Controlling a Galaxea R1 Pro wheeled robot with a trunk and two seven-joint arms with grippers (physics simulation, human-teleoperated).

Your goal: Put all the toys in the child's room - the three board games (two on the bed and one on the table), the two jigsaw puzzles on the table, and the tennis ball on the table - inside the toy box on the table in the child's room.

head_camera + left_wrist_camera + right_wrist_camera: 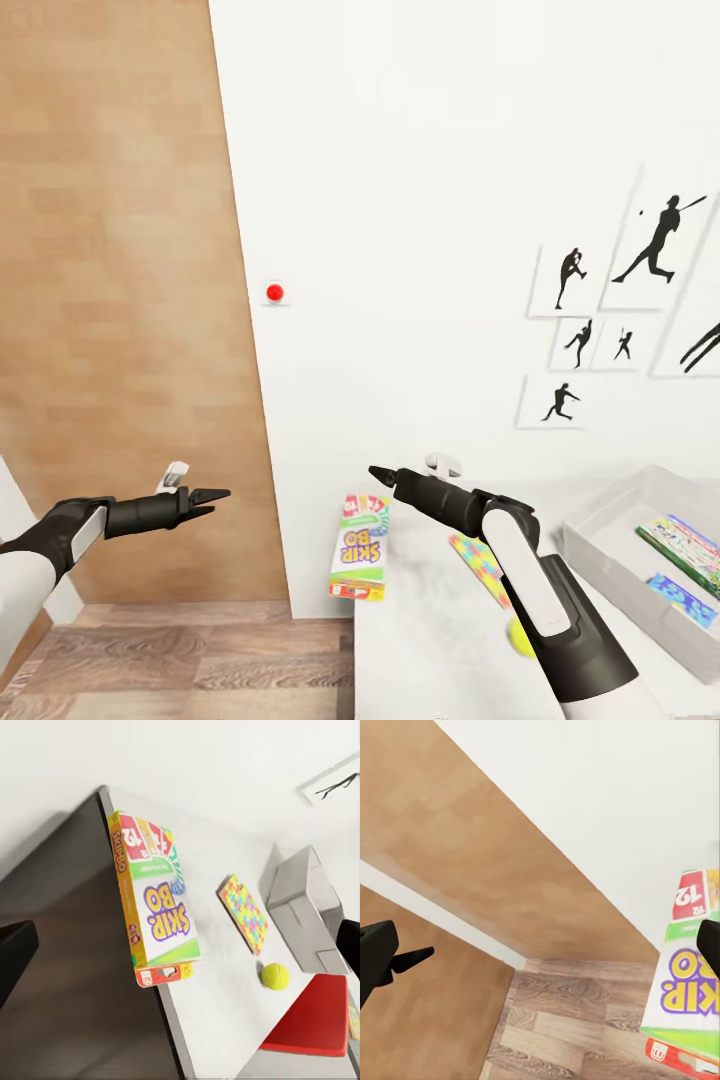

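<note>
Both grippers, left (pixel 222 494) and right (pixel 376 472), open and empty; "SKIP-BO" game box (pixel 359 548) overhangs table (pixel 430 640) edge.

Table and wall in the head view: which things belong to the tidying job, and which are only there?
Belong to the job:
Skip-Bo game box
jigsaw puzzle
tennis ball
toy box

Only there:
silhouette pictures
red button
wooden wardrobe door

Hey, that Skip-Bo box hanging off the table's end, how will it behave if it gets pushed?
The Skip-Bo box overhangs the table edge, so a nudge outward would likely tip it to the floor. It looks stiff and flat, probably light, and may slide easily on the smooth top.
</note>
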